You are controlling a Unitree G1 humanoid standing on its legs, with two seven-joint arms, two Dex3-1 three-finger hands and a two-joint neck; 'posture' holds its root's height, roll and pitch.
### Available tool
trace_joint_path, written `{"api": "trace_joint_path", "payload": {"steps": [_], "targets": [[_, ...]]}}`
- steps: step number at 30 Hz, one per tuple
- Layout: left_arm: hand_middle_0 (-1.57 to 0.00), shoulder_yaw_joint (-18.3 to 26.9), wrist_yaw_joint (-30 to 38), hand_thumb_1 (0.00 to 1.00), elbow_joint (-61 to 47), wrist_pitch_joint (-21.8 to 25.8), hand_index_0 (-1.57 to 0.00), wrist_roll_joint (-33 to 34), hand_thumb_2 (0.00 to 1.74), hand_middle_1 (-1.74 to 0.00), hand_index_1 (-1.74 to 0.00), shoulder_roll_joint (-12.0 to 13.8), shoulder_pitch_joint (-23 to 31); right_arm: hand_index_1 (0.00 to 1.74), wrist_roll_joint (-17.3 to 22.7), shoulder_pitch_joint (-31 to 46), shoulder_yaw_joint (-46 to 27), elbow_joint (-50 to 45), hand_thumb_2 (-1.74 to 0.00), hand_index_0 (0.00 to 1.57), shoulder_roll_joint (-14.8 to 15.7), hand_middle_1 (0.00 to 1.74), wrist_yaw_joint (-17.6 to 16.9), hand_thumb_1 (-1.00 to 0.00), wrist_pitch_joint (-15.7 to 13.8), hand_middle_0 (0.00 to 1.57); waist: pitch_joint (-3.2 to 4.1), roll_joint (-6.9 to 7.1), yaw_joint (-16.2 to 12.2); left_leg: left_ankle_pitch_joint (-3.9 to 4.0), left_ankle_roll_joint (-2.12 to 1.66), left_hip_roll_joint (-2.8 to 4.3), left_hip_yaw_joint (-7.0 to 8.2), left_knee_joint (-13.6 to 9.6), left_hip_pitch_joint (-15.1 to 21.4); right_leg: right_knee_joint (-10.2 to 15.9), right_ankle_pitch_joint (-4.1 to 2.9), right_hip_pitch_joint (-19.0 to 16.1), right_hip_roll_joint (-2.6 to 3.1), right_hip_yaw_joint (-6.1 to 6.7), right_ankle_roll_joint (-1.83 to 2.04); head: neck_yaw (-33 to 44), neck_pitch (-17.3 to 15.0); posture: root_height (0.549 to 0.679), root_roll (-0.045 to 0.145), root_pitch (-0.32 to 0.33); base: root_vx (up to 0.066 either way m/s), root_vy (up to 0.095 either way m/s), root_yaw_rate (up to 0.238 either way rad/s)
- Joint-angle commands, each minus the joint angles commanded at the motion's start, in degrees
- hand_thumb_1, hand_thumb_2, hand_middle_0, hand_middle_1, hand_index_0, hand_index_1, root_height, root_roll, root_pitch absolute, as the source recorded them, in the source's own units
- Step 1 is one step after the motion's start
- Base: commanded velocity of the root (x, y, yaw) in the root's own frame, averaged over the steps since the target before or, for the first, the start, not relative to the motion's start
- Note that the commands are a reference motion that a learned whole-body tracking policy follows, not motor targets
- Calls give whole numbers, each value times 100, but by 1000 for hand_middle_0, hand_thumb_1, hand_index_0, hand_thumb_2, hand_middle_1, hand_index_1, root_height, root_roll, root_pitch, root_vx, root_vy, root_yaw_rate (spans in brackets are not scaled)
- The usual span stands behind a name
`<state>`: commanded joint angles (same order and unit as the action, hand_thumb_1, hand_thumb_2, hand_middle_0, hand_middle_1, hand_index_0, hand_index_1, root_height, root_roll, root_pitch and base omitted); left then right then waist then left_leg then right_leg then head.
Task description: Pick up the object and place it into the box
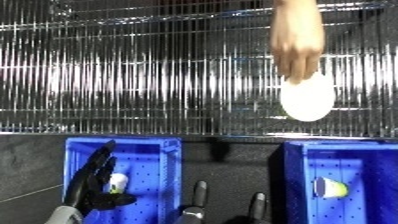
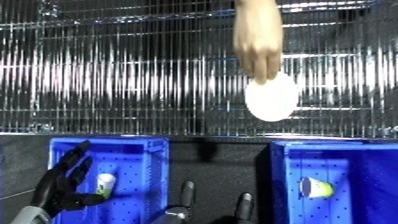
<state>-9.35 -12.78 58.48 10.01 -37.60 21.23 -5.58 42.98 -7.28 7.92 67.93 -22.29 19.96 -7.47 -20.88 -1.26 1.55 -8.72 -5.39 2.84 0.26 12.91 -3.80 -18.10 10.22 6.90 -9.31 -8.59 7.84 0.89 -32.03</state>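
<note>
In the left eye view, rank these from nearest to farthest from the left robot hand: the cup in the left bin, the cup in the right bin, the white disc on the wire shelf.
From the left robot hand:
1. Cup in the left bin, beside the fingers.
2. Cup in the right bin, far right.
3. White disc, upper right on the wire shelf, under a person's hand.

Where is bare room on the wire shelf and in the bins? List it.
The wire shelf is bare left of the person's hand and its white disc. The left bin is crowded by the left hand and a cup. The right bin holds one cup; its floor above that is free.

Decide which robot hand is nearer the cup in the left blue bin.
Left. The left hand is over the left blue bin beside the cup; the right hand is between bins.
</note>
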Motion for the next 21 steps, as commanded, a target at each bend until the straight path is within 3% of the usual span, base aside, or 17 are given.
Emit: {"api": "trace_joint_path", "payload": {"steps": [6,13,17,18,21], "targets": [[0,-20,21,0,342,-288,0,132,0,0,0,-47,16,0,-139,-2,1,81,0,0,-11,0,17,0,-13,0,86,-8,-63,3,2,-2,64,-59,81,86,-20,-69,2,35,9,-67,-29,673,43,-12,24,18,-78],[0,-10,84,0,849,-791,0,426,0,0,0,-49,-48,0,-509,-61,154,78,0,0,-16,0,85,0,-50,0,27,19,-93,-48,33,-3,82,131,-27,-44,16,15,5,76,-3,1,22,672,43,-14,-12,12,-23],[0,0,73,0,989,-917,0,610,0,0,0,-25,-52,0,-661,-94,329,-60,0,0,-30,0,494,0,34,0,-21,32,-90,-57,33,1,77,207,-84,-104,31,58,3,79,-8,-15,62,671,43,-13,-27,-5,10],[0,-10,82,0,1001,-972,0,700,0,0,0,3,-50,0,-623,-107,515,-312,0,0,-47,0,944,0,212,0,-69,46,-82,-63,29,6,65,271,-146,-150,44,102,6,78,-19,-38,82,671,42,-11,-53,-32,47],[0,-62,114,0,918,-1066,0,780,0,0,0,72,-20,0,-462,-90,821,-990,0,0,-130,0,1574,0,590,0,-142,80,-64,-58,23,20,40,343,-225,-203,57,152,16,70,-35,-72,141,670,41,-10,-50,-51,62]]}}
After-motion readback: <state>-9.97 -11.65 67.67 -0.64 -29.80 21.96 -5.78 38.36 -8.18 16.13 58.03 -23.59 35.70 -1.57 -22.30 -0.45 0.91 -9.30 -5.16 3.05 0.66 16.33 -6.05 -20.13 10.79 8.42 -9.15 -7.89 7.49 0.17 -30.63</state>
